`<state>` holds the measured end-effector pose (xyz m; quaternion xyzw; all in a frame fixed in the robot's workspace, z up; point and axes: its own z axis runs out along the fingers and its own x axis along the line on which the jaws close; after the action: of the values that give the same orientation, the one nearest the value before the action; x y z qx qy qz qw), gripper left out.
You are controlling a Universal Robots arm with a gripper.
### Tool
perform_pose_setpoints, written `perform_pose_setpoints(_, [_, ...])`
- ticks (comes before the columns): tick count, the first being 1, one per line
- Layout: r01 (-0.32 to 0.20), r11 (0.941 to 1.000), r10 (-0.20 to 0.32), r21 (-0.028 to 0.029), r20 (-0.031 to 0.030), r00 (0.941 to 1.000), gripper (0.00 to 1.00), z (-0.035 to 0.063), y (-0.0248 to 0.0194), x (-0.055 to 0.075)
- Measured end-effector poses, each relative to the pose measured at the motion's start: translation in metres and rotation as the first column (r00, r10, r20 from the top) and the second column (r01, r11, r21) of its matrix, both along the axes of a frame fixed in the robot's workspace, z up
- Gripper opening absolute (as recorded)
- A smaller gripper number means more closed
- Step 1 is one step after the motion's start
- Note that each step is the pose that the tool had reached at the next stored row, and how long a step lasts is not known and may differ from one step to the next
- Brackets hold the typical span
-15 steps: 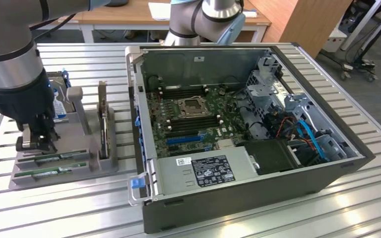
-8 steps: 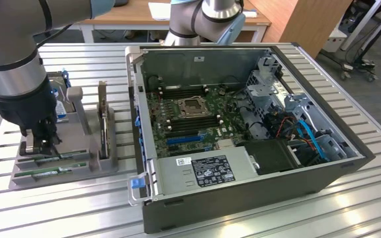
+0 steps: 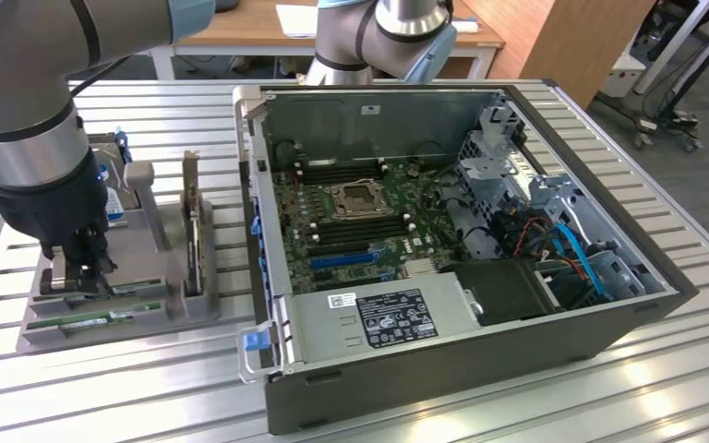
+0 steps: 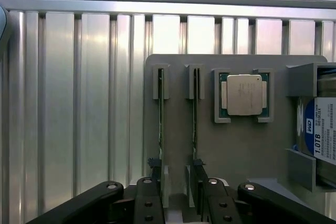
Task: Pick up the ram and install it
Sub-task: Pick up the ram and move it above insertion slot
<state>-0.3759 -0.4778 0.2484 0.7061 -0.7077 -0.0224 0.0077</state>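
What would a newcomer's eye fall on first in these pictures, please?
Probably the big open grey metal computer case with its green motherboard exposed, in the middle of the ribbed aluminium table. At the exterior view's left, the arm's open black fingers hang low over a grey parts holder, close to two thin green ram sticks standing on edge.

An upright dark expansion card (image 3: pixel 191 221) with metal bracket stands between the black gripper (image 3: pixel 88 277) and the open grey computer case (image 3: pixel 453 369), a blue-labelled silver hard drive (image 4: pixel 320 135) seemingly close beside, while bare ribbed aluminium table (image 3: pixel 121 388) lies free around.
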Motion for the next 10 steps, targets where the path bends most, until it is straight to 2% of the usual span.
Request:
perform_pose_setpoints(3, [0.0,1.0,0.0,0.0,-0.0001,1.0,0.36,0.0,-0.0029,-0.0001])
perform_pose_setpoints(10, [0.0,1.0,0.0,0.0,-0.0001,1.0,0.36,-0.0049,-0.0044,-0.0002])
